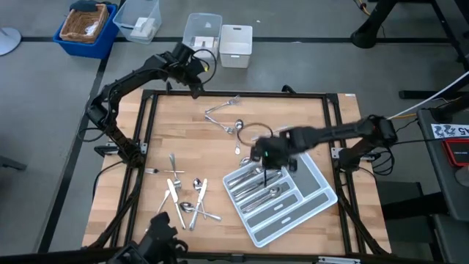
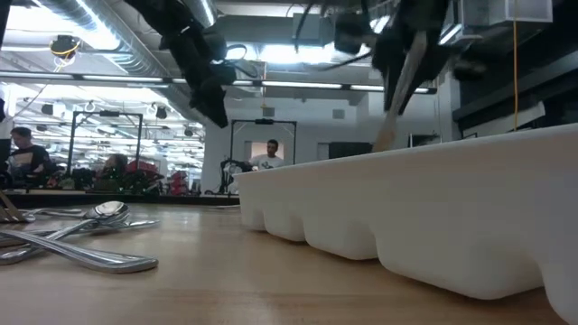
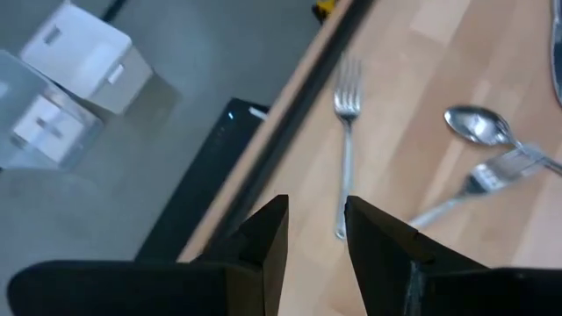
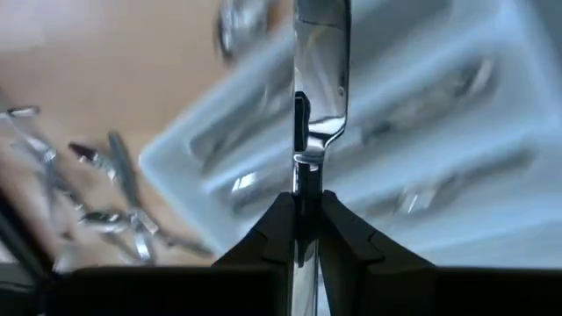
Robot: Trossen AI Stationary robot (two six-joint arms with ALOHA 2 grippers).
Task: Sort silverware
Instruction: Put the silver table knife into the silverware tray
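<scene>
My right gripper hovers over the far-left end of the light grey tray and is shut on what looks like a table knife. In the low view this knife hangs slanted above the tray wall. Several pieces of silverware lie in the tray's compartments. Loose silverware lies in a near-left group and a far group. My left gripper is open above the table's far edge, near a fork, a spoon and a second fork. My right gripper pinches the knife at a narrow stretch of its length, between the two fingertips. The fingers point down and lie along the knife, whose wider end runs on past them. The knife is lifted clear, hanging tilted above the tray.
Clear plastic boxes and a white box stand on the floor beyond the far edge, with a blue bin farther left. A dark frame rims the wooden table. People show in the room behind.
</scene>
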